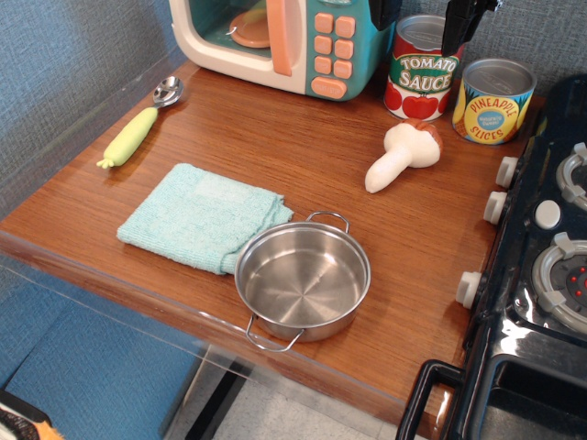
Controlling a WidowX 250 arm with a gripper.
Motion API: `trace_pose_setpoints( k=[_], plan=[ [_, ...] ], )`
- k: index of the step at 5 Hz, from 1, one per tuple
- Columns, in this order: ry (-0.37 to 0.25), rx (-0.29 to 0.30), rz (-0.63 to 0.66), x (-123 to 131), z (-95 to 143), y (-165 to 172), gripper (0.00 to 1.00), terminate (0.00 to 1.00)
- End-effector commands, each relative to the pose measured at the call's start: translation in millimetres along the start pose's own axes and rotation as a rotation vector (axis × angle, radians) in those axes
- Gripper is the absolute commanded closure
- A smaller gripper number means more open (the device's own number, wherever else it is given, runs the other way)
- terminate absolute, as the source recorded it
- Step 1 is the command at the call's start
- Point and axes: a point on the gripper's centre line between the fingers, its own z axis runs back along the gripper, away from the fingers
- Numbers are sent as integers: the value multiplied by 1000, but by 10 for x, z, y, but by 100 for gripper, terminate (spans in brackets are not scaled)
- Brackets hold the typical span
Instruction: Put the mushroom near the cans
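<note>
The mushroom (401, 159) lies on its side on the wooden counter, white stem pointing front-left, reddish-brown cap toward the cans. It rests just in front of the Tomato Sauce can (421, 73) and left of the Pineapple Slices can (493, 103), touching neither. My gripper (420, 16) is raised at the top edge, mostly cut off by the frame. Its dark fingers (456, 26) stand wide apart on either side of the tomato can's top. It is open and holds nothing.
A toy microwave (275, 41) stands at the back. A yellow-green-handled spoon (136, 131) lies at the left, a light blue cloth (204, 216) in the middle, and a steel pot (303, 280) near the front edge. A black toy stove (541, 275) borders the right side.
</note>
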Motion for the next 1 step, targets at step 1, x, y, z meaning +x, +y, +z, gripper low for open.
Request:
trace_pose_setpoints(
  k=[1],
  plan=[
    [-64,4,-11,-68,317,-59,0,100]
  ],
)
